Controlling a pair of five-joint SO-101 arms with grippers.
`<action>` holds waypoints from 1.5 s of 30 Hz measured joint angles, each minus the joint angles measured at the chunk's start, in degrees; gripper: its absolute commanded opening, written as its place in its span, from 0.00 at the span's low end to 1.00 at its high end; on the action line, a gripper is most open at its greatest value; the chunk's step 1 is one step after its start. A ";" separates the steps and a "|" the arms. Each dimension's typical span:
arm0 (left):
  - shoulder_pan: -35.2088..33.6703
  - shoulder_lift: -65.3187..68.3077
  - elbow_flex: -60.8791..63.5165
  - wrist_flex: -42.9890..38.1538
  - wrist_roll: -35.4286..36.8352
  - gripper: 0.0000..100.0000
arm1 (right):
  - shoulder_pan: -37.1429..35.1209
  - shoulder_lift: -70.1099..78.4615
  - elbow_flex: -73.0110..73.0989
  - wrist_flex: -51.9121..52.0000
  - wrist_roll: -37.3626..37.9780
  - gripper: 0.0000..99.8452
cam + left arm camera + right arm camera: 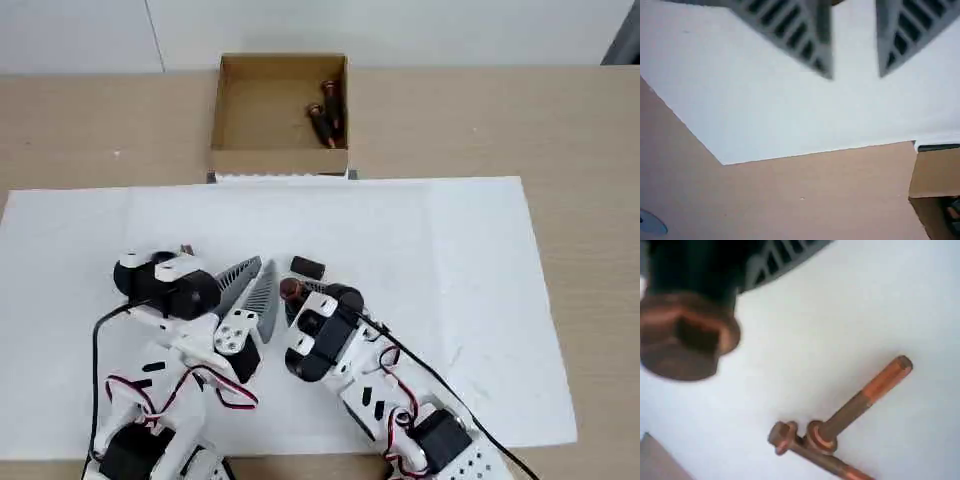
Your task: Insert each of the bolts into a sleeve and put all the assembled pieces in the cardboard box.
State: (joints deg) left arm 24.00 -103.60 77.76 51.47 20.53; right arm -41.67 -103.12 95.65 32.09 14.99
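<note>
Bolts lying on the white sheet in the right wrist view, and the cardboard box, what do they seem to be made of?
The loose bolts look like metal with a coppery, probably plated finish: glossy highlights on the shanks, flanged hex heads. The cardboard box looks like plain brown cardboard, matte, with folded walls.

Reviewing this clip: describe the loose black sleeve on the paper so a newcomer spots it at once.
Start at the white paper sheet in front of the open cardboard box. Near its middle, between the box and the right gripper, lies a short black cylindrical sleeve. It is all black and lies free, unlike the copper bolt held in that gripper beside it.
</note>
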 measured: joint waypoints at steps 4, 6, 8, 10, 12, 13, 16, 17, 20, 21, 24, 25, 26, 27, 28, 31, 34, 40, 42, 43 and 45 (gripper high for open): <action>-4.04 0.00 0.09 0.00 -4.48 0.01 | 4.13 0.00 0.00 0.00 0.00 0.00; -8.00 0.00 1.41 0.00 -7.38 0.01 | 6.68 0.00 0.00 0.00 0.00 0.00; -12.13 0.00 3.96 0.00 -10.64 0.01 | 9.49 0.00 0.00 0.00 -1.58 0.00; -15.91 0.00 7.03 0.00 -13.36 0.01 | 11.96 0.00 0.00 0.18 -4.22 0.00; -18.99 0.00 9.85 -0.53 -15.74 0.01 | 14.24 0.00 0.00 1.41 -6.95 0.00; -20.04 0.00 11.08 -1.14 -16.70 0.01 | 15.38 0.00 0.00 2.55 -8.44 0.00; -21.45 0.00 14.15 -1.76 -17.93 0.01 | 17.49 0.00 0.00 6.51 -11.96 0.00; -21.45 0.00 15.12 -2.02 -18.20 0.01 | 18.29 0.00 0.00 7.56 -12.75 0.00; -21.45 0.00 17.85 -2.29 -18.20 0.01 | 19.52 0.00 -0.88 10.37 -15.30 0.00; -21.45 0.00 18.37 -2.29 -18.29 0.01 | 19.52 0.00 -1.67 11.52 -15.91 0.00; -21.89 0.00 18.73 -2.29 -18.20 0.01 | 19.25 1.32 -7.21 15.56 -16.44 0.00; -21.89 0.00 18.99 -2.29 -18.20 0.01 | 19.25 2.99 -9.76 17.05 -16.62 0.00; -21.89 0.00 18.99 -2.29 -18.29 0.01 | 19.34 4.84 -12.31 18.37 -16.70 0.00; -21.89 0.00 18.99 -2.29 -18.37 0.01 | 19.34 6.77 -14.77 19.34 -16.79 0.00; -21.89 0.00 18.99 -2.29 -18.29 0.01 | 19.60 9.32 -17.49 19.69 -16.88 0.00; -21.89 0.00 18.99 -1.32 -18.29 0.01 | 19.87 19.34 -26.46 19.69 -16.88 0.00; -22.24 0.00 18.99 -1.05 -18.37 0.01 | 19.60 31.82 -36.13 19.69 -16.88 0.00; -22.33 0.00 18.99 -1.05 -18.37 0.01 | 19.69 55.65 -54.68 15.38 -16.88 0.00; -22.33 0.00 18.99 -1.05 -18.37 0.01 | 19.60 63.21 -60.22 13.10 -16.88 0.00; -22.33 0.00 18.99 -1.05 -18.37 0.01 | 19.60 67.08 -62.95 11.96 -16.88 0.00; -22.33 0.00 18.99 -1.05 -18.37 0.01 | 19.60 75.08 -68.31 10.02 -16.70 0.00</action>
State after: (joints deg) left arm 1.67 -103.60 96.75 50.42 2.15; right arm -22.07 -28.04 27.34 42.11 -1.71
